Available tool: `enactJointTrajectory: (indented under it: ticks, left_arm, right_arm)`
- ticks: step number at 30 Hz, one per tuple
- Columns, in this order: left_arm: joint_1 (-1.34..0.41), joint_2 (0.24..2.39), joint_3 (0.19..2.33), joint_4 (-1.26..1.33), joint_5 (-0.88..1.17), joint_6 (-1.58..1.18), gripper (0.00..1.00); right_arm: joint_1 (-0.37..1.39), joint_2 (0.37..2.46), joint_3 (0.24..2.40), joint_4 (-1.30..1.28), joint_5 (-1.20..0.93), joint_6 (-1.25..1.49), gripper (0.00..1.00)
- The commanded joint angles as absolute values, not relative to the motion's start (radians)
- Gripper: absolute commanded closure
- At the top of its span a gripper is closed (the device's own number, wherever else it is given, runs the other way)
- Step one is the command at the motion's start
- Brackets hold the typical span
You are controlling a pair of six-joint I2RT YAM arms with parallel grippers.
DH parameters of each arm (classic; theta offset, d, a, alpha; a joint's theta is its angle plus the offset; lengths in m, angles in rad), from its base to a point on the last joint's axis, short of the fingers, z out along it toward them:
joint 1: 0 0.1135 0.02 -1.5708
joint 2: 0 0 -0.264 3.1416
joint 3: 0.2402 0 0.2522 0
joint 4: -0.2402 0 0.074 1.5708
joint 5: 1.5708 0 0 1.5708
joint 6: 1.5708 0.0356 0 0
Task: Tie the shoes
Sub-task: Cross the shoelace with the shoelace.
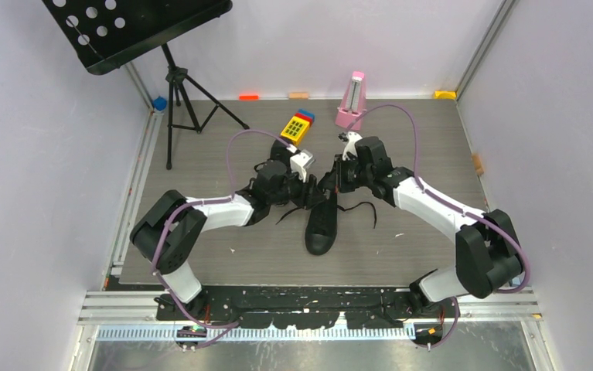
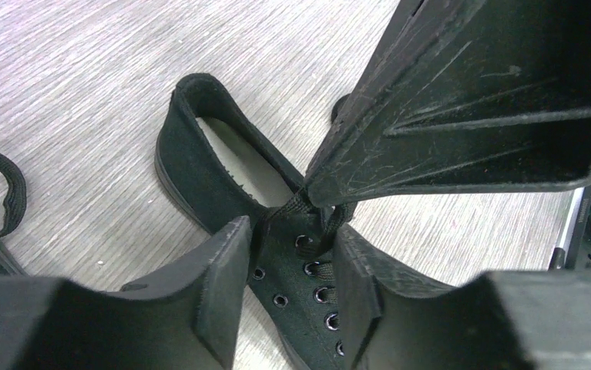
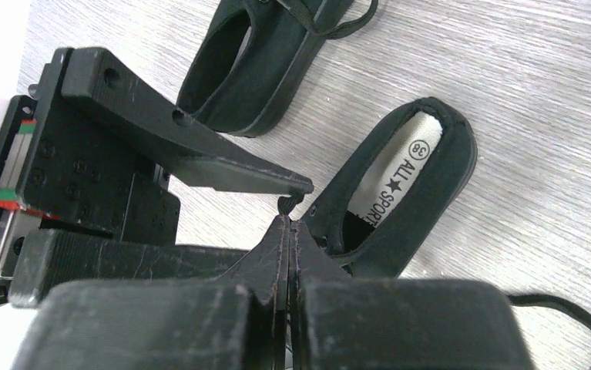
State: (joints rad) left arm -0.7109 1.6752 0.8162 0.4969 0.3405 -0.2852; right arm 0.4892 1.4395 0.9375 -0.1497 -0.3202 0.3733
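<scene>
Black lace [image 2: 300, 203] pinched in right claw [image 3: 290, 222]; left claw [image 2: 292, 235] parted, straddling the shoe [image 2: 192, 173] at its eyelets

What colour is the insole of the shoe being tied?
Light grey insole, printed with black lettering; the right wrist view shows it best.

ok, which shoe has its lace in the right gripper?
The centre shoe with the 38 ALL SPORT insole: the right gripper is shut on its lace at the tongue, and the open left gripper straddles it. The other shoe lies apart, by the left arm.
</scene>
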Motion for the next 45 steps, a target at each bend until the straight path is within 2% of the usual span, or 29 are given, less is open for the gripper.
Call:
enactJointTrajectory:
  ticks: [1,4,8,10,15,18,19,20,28,33,36,37,42,45]
  left_arm:
    - [-0.719,1.688,0.811,0.569,0.338,-0.282,0.58]
    - [-0.722,1.697,0.816,0.566,0.334,-0.282,0.61]
    - [-0.727,1.707,0.819,0.561,0.331,-0.278,0.54]
    - [-0.727,1.708,0.819,0.561,0.337,-0.273,0.55]
    - [-0.727,1.722,0.829,0.554,0.356,-0.265,0.77]
    - [-0.727,1.718,0.829,0.555,0.358,-0.265,0.83]
    - [-0.727,1.716,0.828,0.557,0.362,-0.263,0.88]
    - [-0.727,1.713,0.831,0.556,0.368,-0.258,0.98]
    - [-0.728,1.695,0.868,0.479,0.411,-0.209,1.00]
    - [-0.729,1.693,0.906,0.409,0.423,-0.167,1.00]
    - [-0.729,1.698,0.928,0.373,0.426,-0.154,1.00]
    - [-0.728,1.699,0.930,0.371,0.430,-0.150,1.00]
    - [-0.728,1.706,0.940,0.360,0.458,-0.121,1.00]
    - [-0.729,1.706,0.939,0.366,0.462,-0.118,1.00]
  right_arm:
    - [0.481,1.386,0.927,-0.109,-0.334,0.391,1.00]
    - [0.476,1.379,0.921,-0.109,-0.331,0.398,1.00]
    - [0.471,1.367,0.914,-0.109,-0.325,0.408,1.00]
    - [0.467,1.360,0.909,-0.109,-0.326,0.408,1.00]
    - [0.461,1.343,0.897,-0.110,-0.328,0.410,1.00]
    - [0.456,1.340,0.892,-0.121,-0.324,0.408,1.00]
    - [0.454,1.337,0.888,-0.122,-0.324,0.407,1.00]
    - [0.453,1.335,0.885,-0.124,-0.322,0.408,1.00]
    - [0.446,1.283,0.834,-0.144,-0.265,0.420,1.00]
    - [0.441,1.205,0.765,-0.143,-0.168,0.443,0.84]
    - [0.439,1.151,0.733,-0.167,-0.108,0.504,0.56]
    - [0.439,1.131,0.723,-0.181,-0.076,0.528,0.50]
    - [0.439,1.043,0.619,-0.187,-0.010,0.488,0.39]
    - [0.439,1.069,0.637,-0.276,0.175,0.532,0.30]
